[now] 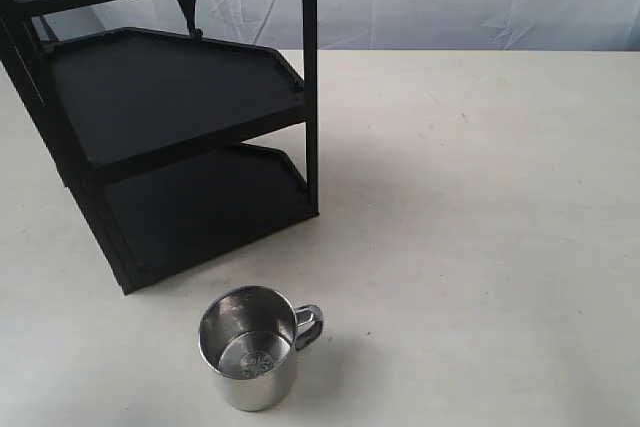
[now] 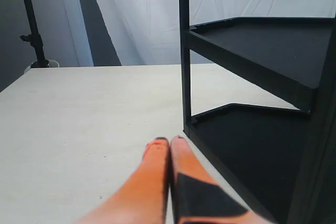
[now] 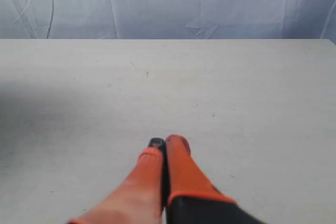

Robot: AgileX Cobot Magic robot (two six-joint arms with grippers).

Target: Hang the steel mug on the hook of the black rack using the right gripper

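**Both jaws closed and empty; mug on bench in front of rack**

Right gripper (image 3: 164, 143): jaws pressed together, orange fingers (image 3: 181, 169) touching along their length, nothing between them. It sits well above bare bench (image 3: 236, 87), white curtain (image 3: 168, 3) behind. No mug or rack in the right wrist view, so the mug's place relative to these jaws cannot be told.

Left gripper (image 2: 169, 141): jaws also closed, holding nothing. Tips sit well above the bench, short of the foot of the black rack's post by the lower shelf corner. A dark stand (image 2: 32, 24) is at the far edge of the bench, well apart from the rack.

Neither gripper shows in the exterior view.

Steel mug (image 1: 253, 347): upright on the bench (image 1: 480, 197), open top up, stamped round mark visible inside the base. It stands near the rack's (image 1: 170, 137) front lower corner, apart from it, not touching. Loop handle points away from the rack's side.

Hook (image 1: 186, 2): hangs from the rack's top bar above the upper shelf, bare. Both shelves carry nothing.
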